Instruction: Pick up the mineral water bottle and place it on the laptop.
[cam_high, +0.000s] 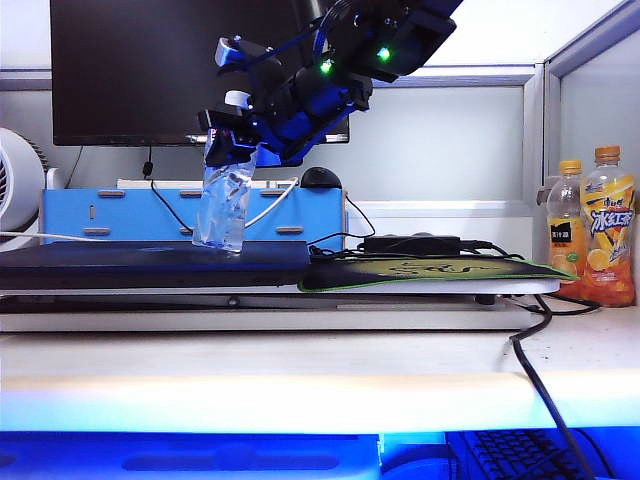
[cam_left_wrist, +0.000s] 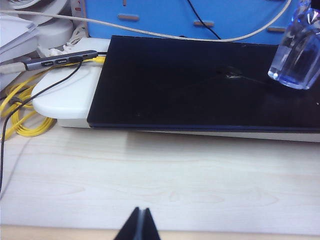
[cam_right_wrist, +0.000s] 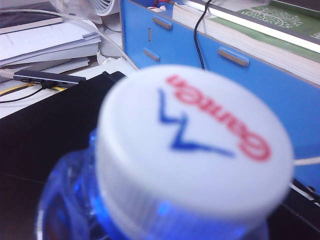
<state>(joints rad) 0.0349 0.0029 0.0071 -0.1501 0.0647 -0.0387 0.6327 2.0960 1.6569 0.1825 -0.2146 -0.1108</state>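
The mineral water bottle (cam_high: 222, 215) is clear with a white cap and leans a little, its base resting on the laptop (cam_high: 150, 262), a flat dark slab on a white stand. My right gripper (cam_high: 235, 140) comes down from the upper right and is shut on the bottle's upper part just under the cap. In the right wrist view the cap (cam_right_wrist: 195, 145) fills the picture and hides the fingers; the laptop (cam_right_wrist: 45, 125) lies below. The left wrist view shows the bottle's base (cam_left_wrist: 297, 55) on the laptop lid (cam_left_wrist: 190, 85). My left gripper (cam_left_wrist: 142, 212) hangs shut over the wooden desk, holding nothing.
A black monitor (cam_high: 170, 70) and a blue organizer (cam_high: 120, 215) stand behind the laptop. A green-edged mouse pad (cam_high: 430, 270) with a power brick (cam_high: 410, 243) lies right of it. Two orange-capped bottles (cam_high: 590, 235) stand far right. A USB hub (cam_left_wrist: 60, 61) and yellow cable (cam_left_wrist: 20, 120) lie left.
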